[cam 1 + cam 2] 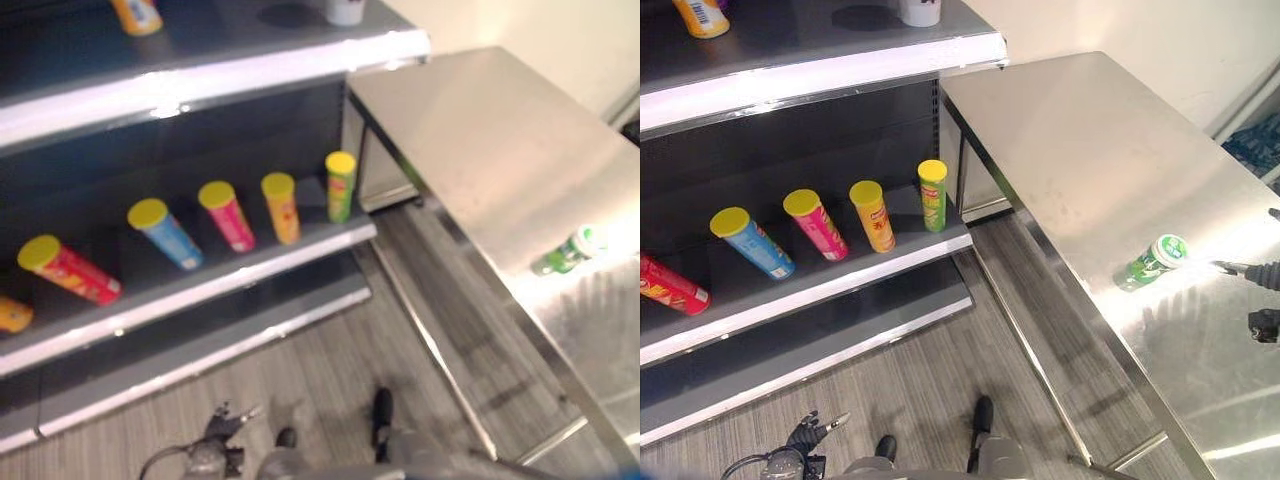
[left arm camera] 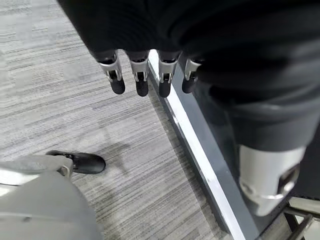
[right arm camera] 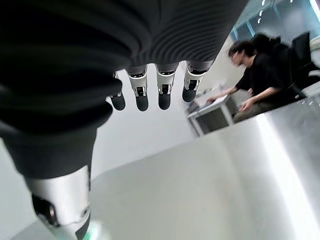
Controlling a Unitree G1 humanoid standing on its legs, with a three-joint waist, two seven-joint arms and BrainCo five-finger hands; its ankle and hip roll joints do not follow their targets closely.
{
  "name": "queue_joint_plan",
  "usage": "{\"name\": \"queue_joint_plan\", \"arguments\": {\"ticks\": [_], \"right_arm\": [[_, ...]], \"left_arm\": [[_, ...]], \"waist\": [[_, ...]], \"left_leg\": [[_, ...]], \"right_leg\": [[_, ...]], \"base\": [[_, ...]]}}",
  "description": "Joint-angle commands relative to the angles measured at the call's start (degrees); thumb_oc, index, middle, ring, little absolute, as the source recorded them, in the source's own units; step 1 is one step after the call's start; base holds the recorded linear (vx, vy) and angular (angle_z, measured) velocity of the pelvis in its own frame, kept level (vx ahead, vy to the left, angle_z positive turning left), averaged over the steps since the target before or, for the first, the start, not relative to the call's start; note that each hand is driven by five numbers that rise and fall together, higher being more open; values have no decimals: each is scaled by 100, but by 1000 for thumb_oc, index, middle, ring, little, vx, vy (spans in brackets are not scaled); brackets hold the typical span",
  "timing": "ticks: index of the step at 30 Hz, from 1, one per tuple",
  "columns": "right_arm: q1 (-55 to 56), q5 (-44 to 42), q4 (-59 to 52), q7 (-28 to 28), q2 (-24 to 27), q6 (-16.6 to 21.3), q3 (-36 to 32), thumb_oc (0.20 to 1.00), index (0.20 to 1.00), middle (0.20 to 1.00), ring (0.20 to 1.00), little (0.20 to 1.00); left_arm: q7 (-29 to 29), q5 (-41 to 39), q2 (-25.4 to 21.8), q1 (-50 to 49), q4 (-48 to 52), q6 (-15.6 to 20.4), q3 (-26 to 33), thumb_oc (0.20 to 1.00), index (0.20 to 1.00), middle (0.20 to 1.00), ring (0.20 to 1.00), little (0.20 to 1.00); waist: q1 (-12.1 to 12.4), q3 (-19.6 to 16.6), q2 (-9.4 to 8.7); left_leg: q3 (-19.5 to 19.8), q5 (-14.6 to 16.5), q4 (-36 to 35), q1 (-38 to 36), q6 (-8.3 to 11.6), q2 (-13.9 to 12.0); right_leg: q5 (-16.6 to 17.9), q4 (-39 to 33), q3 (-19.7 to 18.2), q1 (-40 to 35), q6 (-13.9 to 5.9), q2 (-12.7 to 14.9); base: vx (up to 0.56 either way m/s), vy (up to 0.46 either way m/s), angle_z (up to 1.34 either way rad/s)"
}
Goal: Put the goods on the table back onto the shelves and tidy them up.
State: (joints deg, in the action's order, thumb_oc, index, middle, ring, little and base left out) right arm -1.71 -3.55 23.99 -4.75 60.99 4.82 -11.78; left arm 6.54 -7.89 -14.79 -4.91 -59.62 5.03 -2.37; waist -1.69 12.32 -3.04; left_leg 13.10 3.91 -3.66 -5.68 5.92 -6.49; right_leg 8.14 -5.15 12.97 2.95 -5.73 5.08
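Observation:
A green can (image 1: 1152, 260) with a white lid stands upright on the steel table (image 1: 1090, 150), near the table's right part. My right hand (image 1: 1262, 274) comes in at the right edge, just right of the can and apart from it. In its wrist view the right hand (image 3: 165, 90) hangs open over the table, holding nothing. My left hand (image 1: 808, 434) hangs low over the floor in front of the shelves. Its fingers (image 2: 141, 75) are relaxed and empty, close to the bottom shelf edge (image 2: 200, 165).
The middle shelf (image 1: 840, 290) holds several yellow-lidded tubes: red (image 1: 670, 285), blue (image 1: 752, 243), pink (image 1: 816, 224), orange (image 1: 873, 215) and an upright green one (image 1: 932, 195). An orange item (image 1: 702, 16) and a white one (image 1: 920, 10) stand on the upper shelf. A person (image 3: 255, 75) sits far behind.

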Motion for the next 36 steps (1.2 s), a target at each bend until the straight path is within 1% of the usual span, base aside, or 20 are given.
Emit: {"name": "queue_joint_plan", "arguments": {"ticks": [1, 5, 8, 12, 17, 19, 24, 25, 26, 27, 28, 33, 36], "right_arm": [[-210, -351, -256, 151, 455, 305, 209, 1000, 1000, 1000, 1000, 1000], [-170, -345, -255, 299, 575, 338, 356, 1000, 1000, 1000, 1000, 1000], [-306, -253, -166, 368, 619, 336, 615, 1000, 1000, 1000, 1000, 1000], [-720, -212, -64, 409, 549, 337, 1085, 1000, 1000, 1000, 1000, 1000], [-682, -586, -203, 609, 572, 383, 1116, 1000, 1000, 1000, 1000, 1000], [-652, -624, -216, 693, 632, 375, 1158, 1000, 1000, 1000, 1000, 1000], [-868, -560, -141, 677, 633, 378, 1393, 1000, 1000, 1000, 1000, 1000], [-880, -548, -136, 684, 643, 372, 1413, 815, 815, 815, 815, 815], [-895, -520, -127, 694, 646, 363, 1462, 664, 664, 664, 664, 664], [-910, -492, -125, 696, 657, 355, 1494, 451, 451, 451, 451, 451], [-941, -456, -116, 675, 660, 355, 1518, 200, 200, 200, 200, 200], [-1040, -334, -136, 632, 635, 350, 1611, 200, 200, 200, 200, 200], [-1022, -220, -238, 513, 624, 362, 1521, 200, 200, 200, 200, 200]], "left_arm": [[-65, -76, -378, 108, -15, 197, -167, 1000, 1000, 1000, 1000, 1000], [-101, -72, -340, 86, -51, 214, -204, 1000, 1000, 1000, 1000, 1000], [-120, -66, -313, 52, -48, 234, -233, 1000, 1000, 1000, 1000, 1000], [-110, -118, -323, 58, 6, 247, -253, 1000, 1000, 1000, 1000, 1000], [-112, -168, -369, 89, 82, 273, -229, 1000, 1000, 1000, 1000, 1000], [-137, -169, -364, 87, 81, 282, -242, 1000, 1000, 1000, 1000, 1000], [-147, -166, -320, 81, 46, 289, -297, 1000, 1000, 1000, 1000, 1000], [-152, -171, -315, 82, 44, 291, -301, 1000, 1000, 1000, 1000, 1000], [-155, -169, -310, 81, 46, 287, -309, 1000, 1000, 1000, 1000, 1000], [-153, -181, -308, 78, 55, 289, -311, 1000, 1000, 1000, 1000, 1000], [-150, -184, -306, 74, 64, 292, -314, 1000, 1000, 1000, 1000, 1000], [-112, -183, -313, 88, 41, 284, -296, 1000, 1000, 1000, 1000, 1000], [-78, -200, -301, 102, -15, 277, -242, 1000, 1000, 1000, 1000, 1000]], "waist": [[156, -191, -313], [161, -176, -289], [169, -163, -278], [207, -121, -271], [216, -90, -271], [226, -84, -275], [229, -87, -260], [229, -86, -260], [234, -83, -259], [235, -83, -255], [240, -80, -253], [250, -74, -243], [234, -75, -227]], "left_leg": [[-150, -137, -134, 250, 271, -15], [-139, -150, -134, 269, 287, -28], [-155, -143, -134, 265, 272, -18], [-182, -150, -134, 295, 258, -13], [-179, -172, -134, 354, 277, -21], [-182, -172, -134, 349, 281, -21], [-206, -160, -134, 325, 276, -11], [-210, -162, -134, 323, 276, -11], [-210, -161, -134, 317, 274, -11], [-207, -161, -134, 315, 273, -11], [-211, -165, -134, 318, 272, -11], [-231, -172, -134, 338, 272, -6], [-257, -169, -134, 334, 283, -19]], "right_leg": [[-609, 183, -74, -207, -455, 319], [-620, 161, -19, -257, -447, 327], [-613, 155, -20, -272, -455, 340], [-609, 147, -67, -231, -454, 347], [-612, 123, -29, -220, -452, 360], [-618, 112, -6, -252, -451, 367], [-618, 95, -12, -290, -449, 371], [-615, 93, -11, -292, -450, 375], [-611, 90, -2, -298, -450, 378], [-612, 89, -5, -301, -449, 380], [-611, 88, -2, -302, -448, 382], [-619, 83, -2, -302, -448, 388], [-637, 84, 12, -315, -441, 383]], "base": [[28, -19, 16], [15, -1, 16], [4, 6, 8], [-7, 6, -2], [0, 0, 0], [0, 0, 0], [0, 0, 0], [0, 0, 0], [0, 0, 0], [0, 0, 0], [0, 0, 0], [0, 0, 0], [0, 0, 0]]}}
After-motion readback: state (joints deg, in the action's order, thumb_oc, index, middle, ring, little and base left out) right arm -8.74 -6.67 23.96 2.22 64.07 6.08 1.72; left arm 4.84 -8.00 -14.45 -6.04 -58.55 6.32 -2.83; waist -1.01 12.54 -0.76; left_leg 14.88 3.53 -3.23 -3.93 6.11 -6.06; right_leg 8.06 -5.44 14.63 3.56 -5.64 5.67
